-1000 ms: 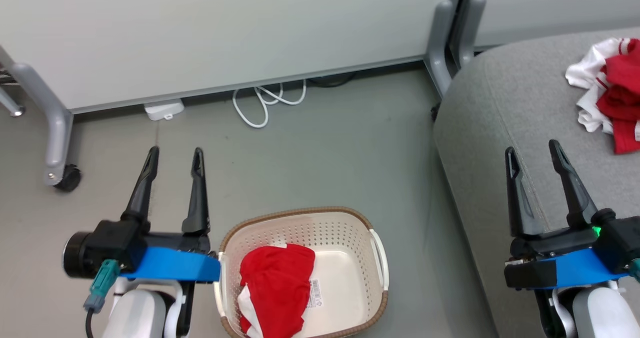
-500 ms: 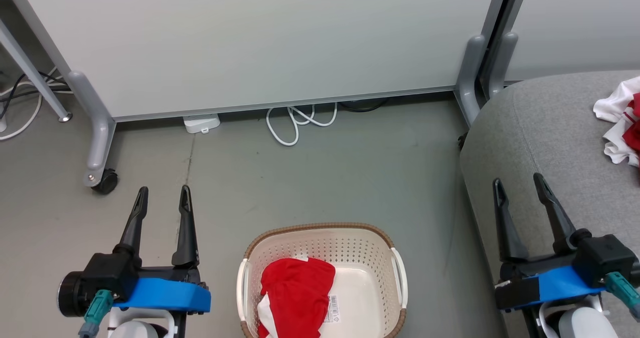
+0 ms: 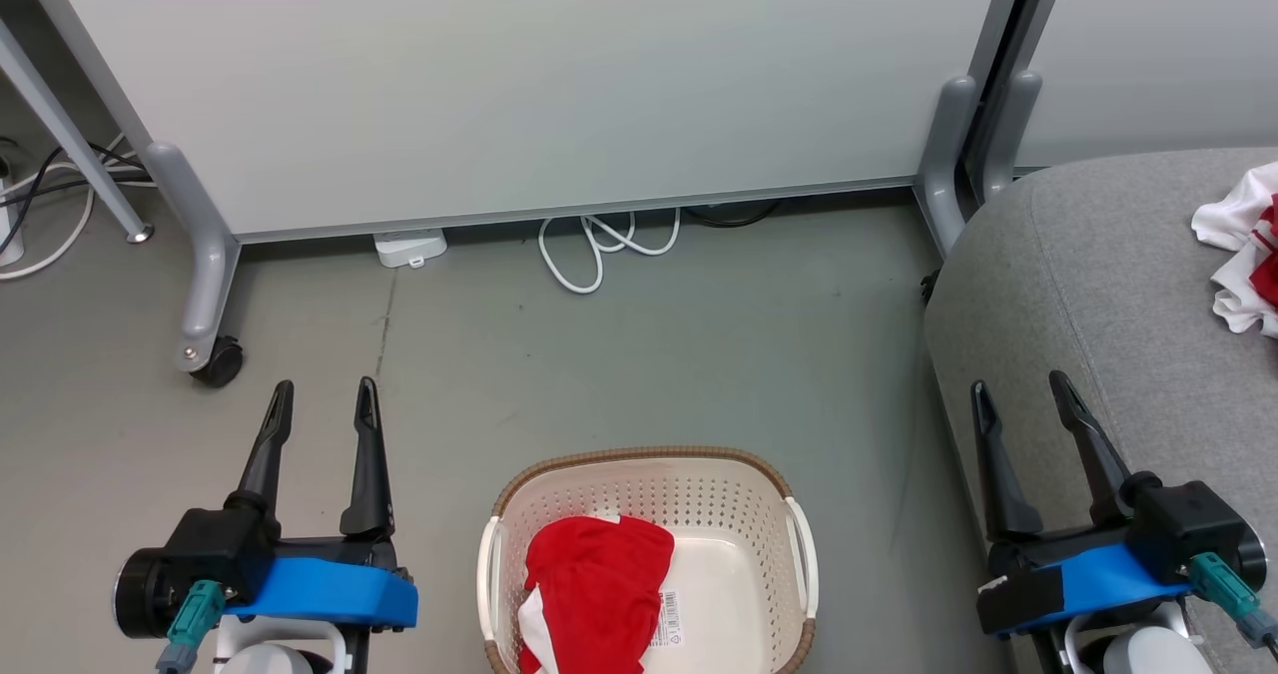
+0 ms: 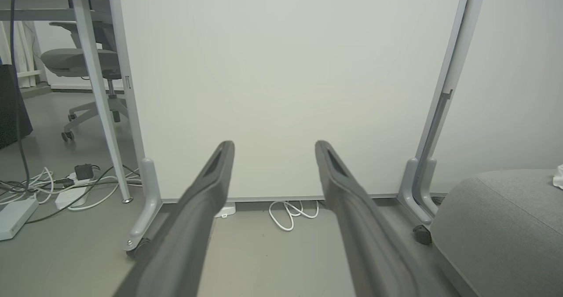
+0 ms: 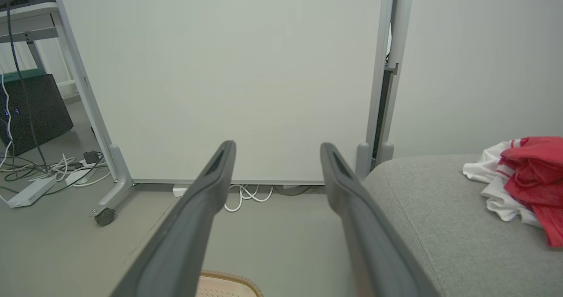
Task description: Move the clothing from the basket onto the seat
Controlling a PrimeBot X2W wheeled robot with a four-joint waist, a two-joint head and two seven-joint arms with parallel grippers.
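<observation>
Clothing (image 3: 597, 594): red piece lying in basket (image 3: 654, 453) on floor (image 3: 699, 354); second garment (image 3: 1236, 260) already resting on seat (image 3: 1088, 285). Head view swinging back, centring basket; things themselves not shifting. Both hanging released, empty: left pincer (image 3: 325, 386), right pincer (image 3: 1016, 382). Likely lining up next pick.

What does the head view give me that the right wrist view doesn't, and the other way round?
Head view: the inside of the basket, with a red garment lying in its left half beside a barcode sticker, and the left gripper, open.
Right wrist view: most of the red-and-white pile on the seat, which the head view cuts off at its edge, and a black box at far left.
Both: the grey seat, the open right gripper, the basket's brown rim and the coiled white cable.
</observation>
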